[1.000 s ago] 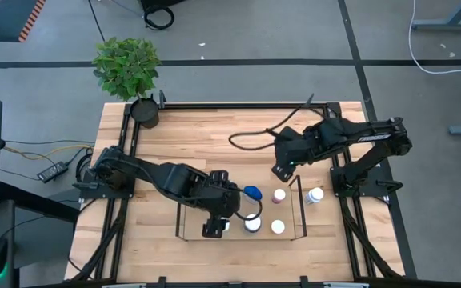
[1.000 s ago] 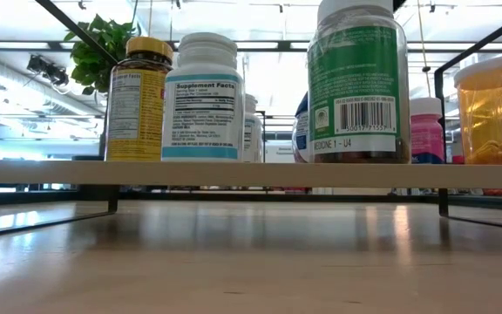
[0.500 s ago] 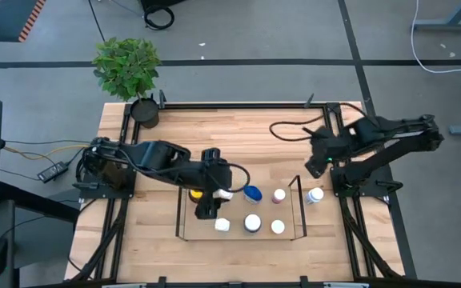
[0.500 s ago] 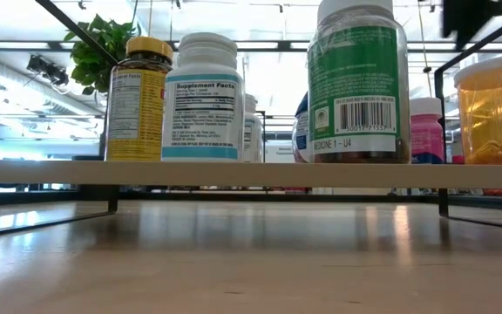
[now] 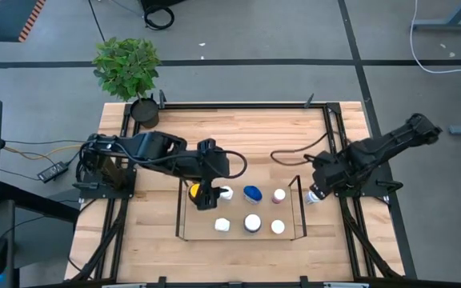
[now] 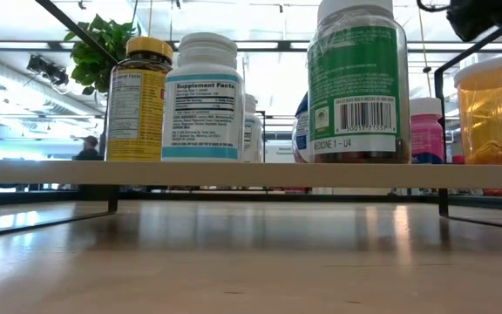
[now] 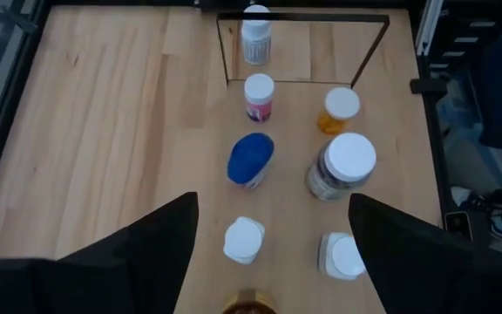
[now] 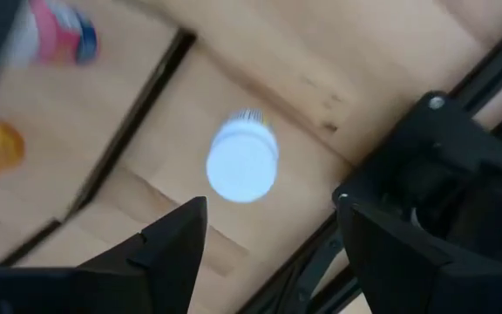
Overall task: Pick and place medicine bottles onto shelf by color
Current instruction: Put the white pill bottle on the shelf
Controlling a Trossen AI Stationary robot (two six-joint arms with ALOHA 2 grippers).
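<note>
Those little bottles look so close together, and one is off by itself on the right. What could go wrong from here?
The right gripper hangs open over the lone white-capped bottle, which stands near the table frame; a misaligned grasp might tip it. The left gripper, open above the shelf, could nudge the blue-capped bottle or its packed neighbours.

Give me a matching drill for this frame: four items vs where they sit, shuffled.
Items:
1. potted plant
2. yellow-lidded jar
3. pink-capped bottle
4. right claw

Places:
a. at the left claw, near the shelf's left end
b. over a white-capped bottle just outside the shelf
c. table's far left corner
d. between the blue-capped bottle and the shelf's right end

Pairs: 1-c, 2-a, 3-d, 4-b
</note>
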